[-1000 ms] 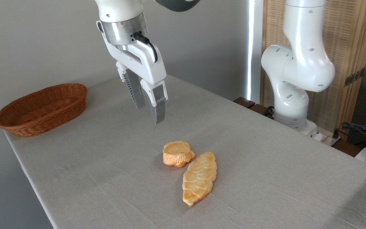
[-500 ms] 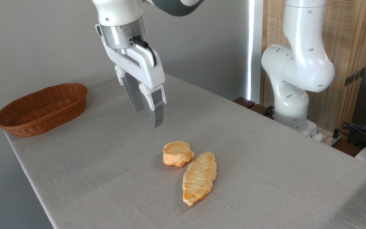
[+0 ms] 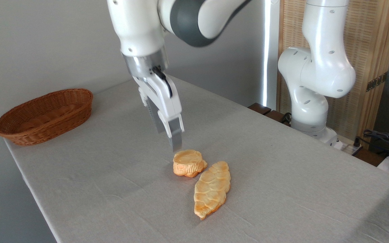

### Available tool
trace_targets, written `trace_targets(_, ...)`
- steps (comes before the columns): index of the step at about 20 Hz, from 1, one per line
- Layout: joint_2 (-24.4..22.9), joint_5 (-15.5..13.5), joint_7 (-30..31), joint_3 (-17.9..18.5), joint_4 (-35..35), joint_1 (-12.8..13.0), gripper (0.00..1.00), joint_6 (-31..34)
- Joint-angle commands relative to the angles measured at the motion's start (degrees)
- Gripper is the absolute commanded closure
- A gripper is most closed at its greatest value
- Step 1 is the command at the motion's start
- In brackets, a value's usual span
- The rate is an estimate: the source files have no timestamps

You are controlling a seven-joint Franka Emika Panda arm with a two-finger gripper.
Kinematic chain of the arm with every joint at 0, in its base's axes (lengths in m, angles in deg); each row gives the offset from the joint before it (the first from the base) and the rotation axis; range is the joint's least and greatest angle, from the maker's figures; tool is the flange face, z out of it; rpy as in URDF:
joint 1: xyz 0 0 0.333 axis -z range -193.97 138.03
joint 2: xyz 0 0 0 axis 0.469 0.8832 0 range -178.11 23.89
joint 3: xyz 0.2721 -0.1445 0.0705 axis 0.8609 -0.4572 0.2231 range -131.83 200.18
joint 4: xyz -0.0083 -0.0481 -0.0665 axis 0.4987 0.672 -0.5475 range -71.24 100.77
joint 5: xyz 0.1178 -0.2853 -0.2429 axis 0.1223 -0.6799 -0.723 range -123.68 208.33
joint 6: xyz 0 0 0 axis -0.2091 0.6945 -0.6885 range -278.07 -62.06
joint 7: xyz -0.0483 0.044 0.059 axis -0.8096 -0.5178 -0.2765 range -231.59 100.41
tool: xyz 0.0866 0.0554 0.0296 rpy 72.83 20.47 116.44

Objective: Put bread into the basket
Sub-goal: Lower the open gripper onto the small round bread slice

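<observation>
The bread [image 3: 187,162], a small round golden-orange bun with a cracked flat top, lies on the grey tablecloth near the middle of the table. My gripper [image 3: 168,140] hangs a short way above and behind its left edge, open and holding nothing; its nearer fingertip [image 3: 176,145] is still clear above the bun's top. The basket [image 3: 67,116], oval reddish-brown wicker, stands at the table's far left corner, well away from the gripper.
A long flat braided loaf [image 3: 212,193] lies right beside the bun, on its near right side. The arm's white base [image 3: 311,101] rises beyond the table's right edge, with cables [image 3: 383,138] past it. The table edge runs close along the left.
The gripper has come down, from well above the table to a short way above the bun, and its wrist has turned. Bun, loaf and basket have not moved.
</observation>
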Motion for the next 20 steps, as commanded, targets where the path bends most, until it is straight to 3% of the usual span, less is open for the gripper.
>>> trace_targets(1, -2.76, 3.40, -6.39, -0.04, 7.89, 0.14, 0.00, -6.20)
trace_targets(19, -0.39, 3.50, -18.09, -0.04, 11.42, 0.14, 0.00, -12.36)
trace_targets(20, -0.22, 3.50, -18.79, -0.04, 11.42, 0.14, 0.09, -12.45)
